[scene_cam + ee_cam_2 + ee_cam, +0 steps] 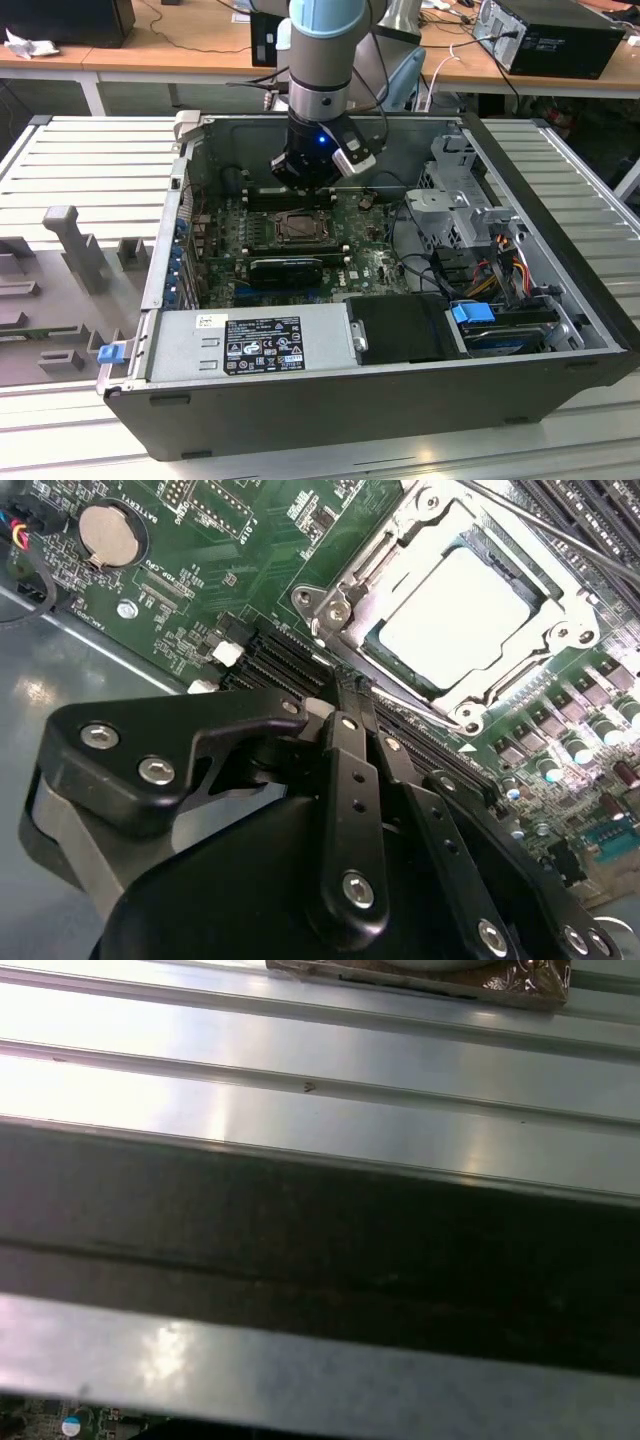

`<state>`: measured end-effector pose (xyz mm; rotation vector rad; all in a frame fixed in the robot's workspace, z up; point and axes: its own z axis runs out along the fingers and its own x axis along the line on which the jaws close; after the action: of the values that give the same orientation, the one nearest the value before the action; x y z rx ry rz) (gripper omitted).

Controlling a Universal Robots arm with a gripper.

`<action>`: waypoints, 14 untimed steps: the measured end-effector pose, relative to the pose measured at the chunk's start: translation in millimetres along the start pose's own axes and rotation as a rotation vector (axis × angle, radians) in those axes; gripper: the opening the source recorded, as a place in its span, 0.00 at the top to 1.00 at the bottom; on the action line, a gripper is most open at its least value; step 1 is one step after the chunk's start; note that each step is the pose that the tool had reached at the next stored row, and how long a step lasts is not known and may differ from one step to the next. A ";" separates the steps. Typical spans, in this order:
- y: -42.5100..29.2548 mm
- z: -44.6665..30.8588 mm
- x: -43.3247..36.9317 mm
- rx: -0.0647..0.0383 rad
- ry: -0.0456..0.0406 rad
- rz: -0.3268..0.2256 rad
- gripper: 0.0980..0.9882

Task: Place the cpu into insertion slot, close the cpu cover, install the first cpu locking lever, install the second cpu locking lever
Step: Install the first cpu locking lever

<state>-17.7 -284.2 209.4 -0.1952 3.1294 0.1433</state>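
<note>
In the second wrist view the cpu (452, 613) lies flat in the insertion slot (578, 632), its pale face showing through the window of the cpu cover (345, 592). The silver cover frame lies down over the chip. A thin metal lever rod (535, 525) runs along the socket's far side. My gripper (347, 685) hangs just off the socket's near corner, its black fingers pressed together with nothing between them. In the exterior view the gripper (308, 182) hovers low inside the open case, just behind the insertion slot (300, 228).
Around the socket on the green motherboard (200, 590) are a coin battery (107, 532) and black card slots (280, 655). The case holds a power supply (250, 345), a drive cage (460, 190) and loose cables (500, 265). Grey fixtures (75, 250) stand on the ribbed table outside.
</note>
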 end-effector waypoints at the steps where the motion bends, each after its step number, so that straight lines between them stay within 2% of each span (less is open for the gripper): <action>1: -0.1 0.8 0.0 0.000 -0.0001 0.000 0.99; 4: -0.4 3.9 -0.4 0.001 0.0000 -0.001 0.99; 11: -0.6 4.8 -0.6 0.009 0.0013 -0.002 0.99; 14: -0.6 5.6 -0.7 0.021 0.0026 -0.002 0.99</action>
<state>-17.0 -284.2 203.8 -0.1978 3.1318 0.1107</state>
